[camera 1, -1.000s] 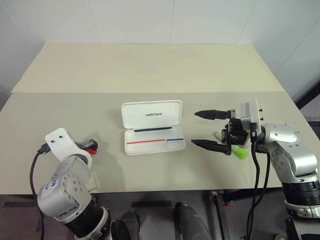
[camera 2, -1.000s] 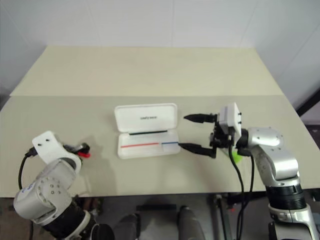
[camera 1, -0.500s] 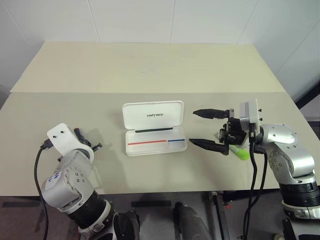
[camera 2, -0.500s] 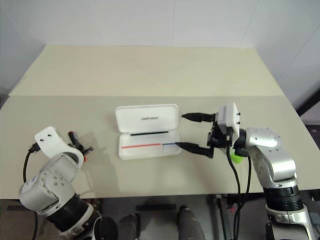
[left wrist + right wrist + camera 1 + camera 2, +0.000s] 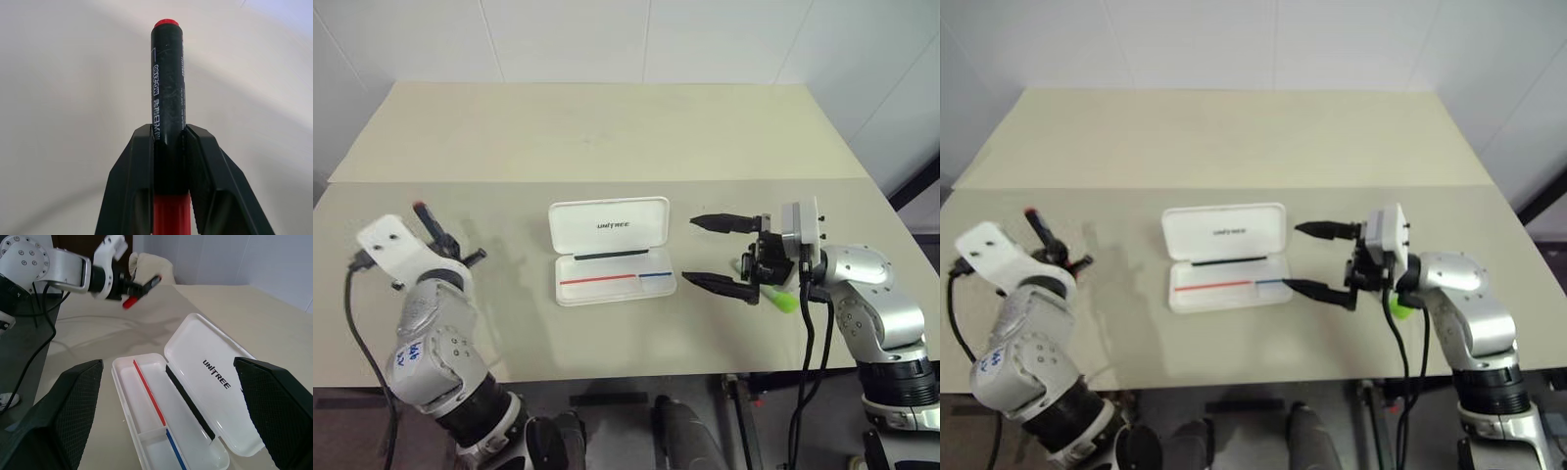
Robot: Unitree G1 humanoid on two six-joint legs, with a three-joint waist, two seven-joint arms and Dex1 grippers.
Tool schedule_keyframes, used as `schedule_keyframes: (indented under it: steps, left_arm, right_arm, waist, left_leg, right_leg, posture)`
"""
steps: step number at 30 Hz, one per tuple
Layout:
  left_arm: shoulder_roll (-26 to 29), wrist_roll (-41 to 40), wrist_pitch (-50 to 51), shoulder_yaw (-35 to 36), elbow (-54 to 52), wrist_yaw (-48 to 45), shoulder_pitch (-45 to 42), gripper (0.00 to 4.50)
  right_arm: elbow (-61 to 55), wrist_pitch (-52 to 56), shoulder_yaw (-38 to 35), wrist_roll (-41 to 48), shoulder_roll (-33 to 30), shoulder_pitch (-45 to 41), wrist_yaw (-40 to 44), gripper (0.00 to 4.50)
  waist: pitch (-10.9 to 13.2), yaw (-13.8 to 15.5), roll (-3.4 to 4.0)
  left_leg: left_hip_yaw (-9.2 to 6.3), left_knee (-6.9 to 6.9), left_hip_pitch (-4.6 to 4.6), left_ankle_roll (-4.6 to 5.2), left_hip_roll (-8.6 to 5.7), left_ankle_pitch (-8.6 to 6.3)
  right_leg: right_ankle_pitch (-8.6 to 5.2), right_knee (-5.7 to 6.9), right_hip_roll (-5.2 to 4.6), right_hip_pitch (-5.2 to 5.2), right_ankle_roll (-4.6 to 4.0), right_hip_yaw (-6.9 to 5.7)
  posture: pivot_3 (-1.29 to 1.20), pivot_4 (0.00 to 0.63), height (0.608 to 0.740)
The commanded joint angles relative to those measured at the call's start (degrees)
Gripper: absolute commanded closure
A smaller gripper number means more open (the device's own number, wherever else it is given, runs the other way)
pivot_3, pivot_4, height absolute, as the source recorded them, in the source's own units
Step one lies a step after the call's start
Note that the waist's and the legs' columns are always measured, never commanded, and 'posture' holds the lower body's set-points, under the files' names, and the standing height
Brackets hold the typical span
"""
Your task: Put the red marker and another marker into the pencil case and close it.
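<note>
Left gripper (image 5: 168,147): jaws closed on the red marker (image 5: 167,83), gripping it across the black barrel, which runs out ahead of the fingertips to a red-tipped end; its red part sits back between the fingers. The marker is held clear above the table (image 5: 607,137).

Right gripper (image 5: 722,254): jaws spread wide, holding nothing. The open pencil case (image 5: 611,251) lies just ahead of its fingertips. The green marker (image 5: 781,300) lies on the table behind the jaws, beside the wrist.
</note>
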Motion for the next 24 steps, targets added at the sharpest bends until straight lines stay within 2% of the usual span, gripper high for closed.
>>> schedule_keyframes:
  steps: [1, 6, 11, 16, 24]
  left_arm:
    - [6.03, -3.29, -11.67, -6.48, 1.11, -10.18, 2.43, 4.0]
    - [15.02, -6.69, -25.89, -13.35, 4.83, -24.25, 4.53, 4.0]
    - [25.81, -12.89, -42.32, -18.21, 13.87, -46.19, 2.45, 4.0]
    - [30.09, -16.71, -46.18, -23.36, 22.24, -58.17, -1.6, 4.0]
    - [31.36, -10.15, -54.43, -33.99, 34.4, -65.5, -7.42, 4.0]
  right_arm:
    - [-0.02, -1.63, -1.43, 0.15, 0.13, 0.22, -0.15, 0.0]
    - [0.6, -2.46, -2.98, -0.12, -1.2, 0.33, -0.09, 0.0]
    - [-2.09, 0.02, -8.39, 2.85, -6.36, 1.07, 0.28, 0.0]
    - [-9.64, 4.6, -11.37, 7.67, -9.31, 3.68, -1.11, 0.0]
    - [-17.93, 7.68, -13.77, 10.02, -10.46, 7.29, -6.29, 0.0]
  waist:
    - [0.0, 0.06, 0.0]
    - [0.0, 0.36, 0.01]
    - [0.04, 0.35, 0.12]
    - [0.04, 0.56, 0.13]
    - [0.06, 1.09, 0.15]
  left_leg:
    - [0.0, 0.0, 0.0, 0.0, 0.0, 0.0]
    - [0.02, 0.01, -0.02, 0.0, 0.0, 0.0]
    - [0.07, -0.06, -0.03, 0.01, 0.01, 0.0]
    - [0.08, -0.06, -0.03, 0.04, 0.01, 0.0]
    - [0.09, 0.04, -0.01, 0.09, 0.01, 0.01]
  right_leg:
    - [0.0, 0.02, 0.0, -0.01, 0.0, 0.0]
    - [-0.01, 0.03, -0.01, -0.02, -0.03, 0.02]
    - [-0.08, 0.17, -0.01, -0.16, -0.14, 0.03]
    - [-0.1, 0.19, -0.01, -0.15, -0.13, 0.04]
    - [-0.17, 0.49, 0.0, -0.2, -0.11, 0.09]
  posture:
    - [0.0, 0.15, 0.74]
    - [0.0, 0.15, 0.74]
    - [0.0, 0.15, 0.74]
    - [0.0, 0.15, 0.74]
    - [0.0, 0.15, 0.74]
